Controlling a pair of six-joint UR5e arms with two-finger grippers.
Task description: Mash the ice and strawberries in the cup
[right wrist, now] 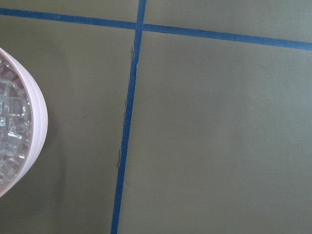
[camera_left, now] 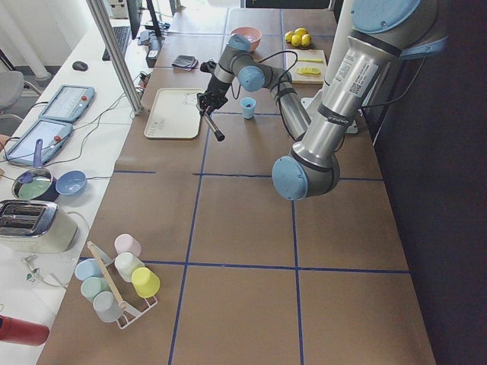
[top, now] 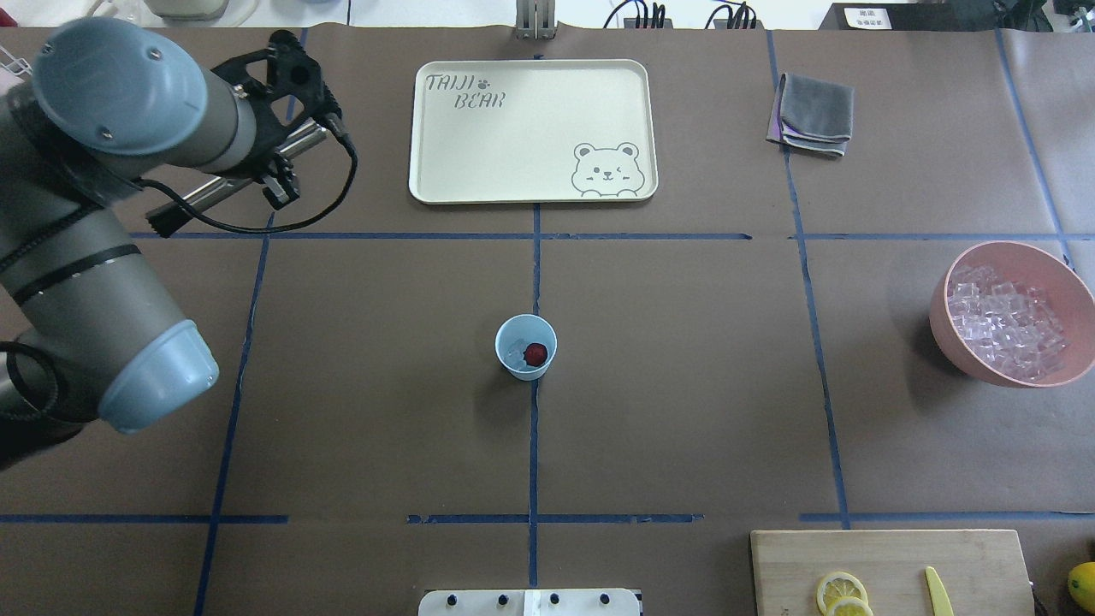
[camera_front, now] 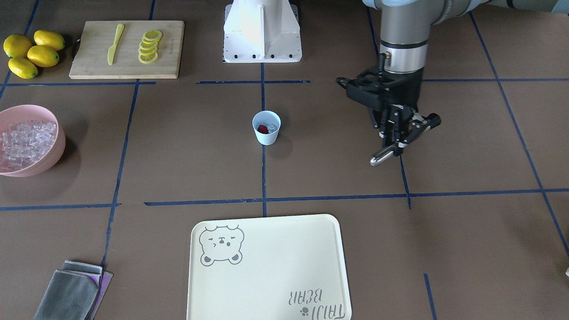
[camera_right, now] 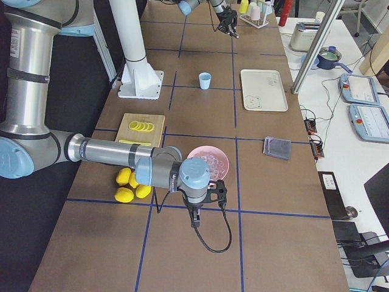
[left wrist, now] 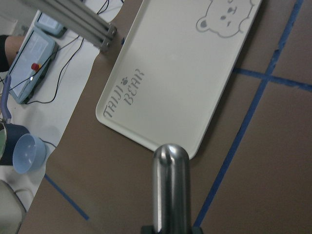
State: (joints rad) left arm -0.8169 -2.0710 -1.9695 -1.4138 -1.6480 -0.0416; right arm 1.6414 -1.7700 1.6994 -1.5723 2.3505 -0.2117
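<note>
A brown table (camera_front: 186,146) marked into squares by blue tape is seen in the front-facing view. "TAIJI BEAR" and a bear's face are printed on the cream tray (camera_front: 266,266) at bottom centre; a small mark on the cutting board (camera_front: 89,66), upper left, cannot be read. The cup (camera_front: 266,137) is stood upright at the centre on a tape line, with the ice (camera_front: 272,128) and the strawberry (camera_front: 262,129) inside, and bare table is left all round it. Right of it, well apart, the left gripper (camera_front: 401,138) is closed on a metal rod (camera_front: 380,157), tilted down-left. The right gripper (camera_right: 196,218) is found beside the pink bowl (camera_right: 226,159) in the right side view; its opening cannot be told.
</note>
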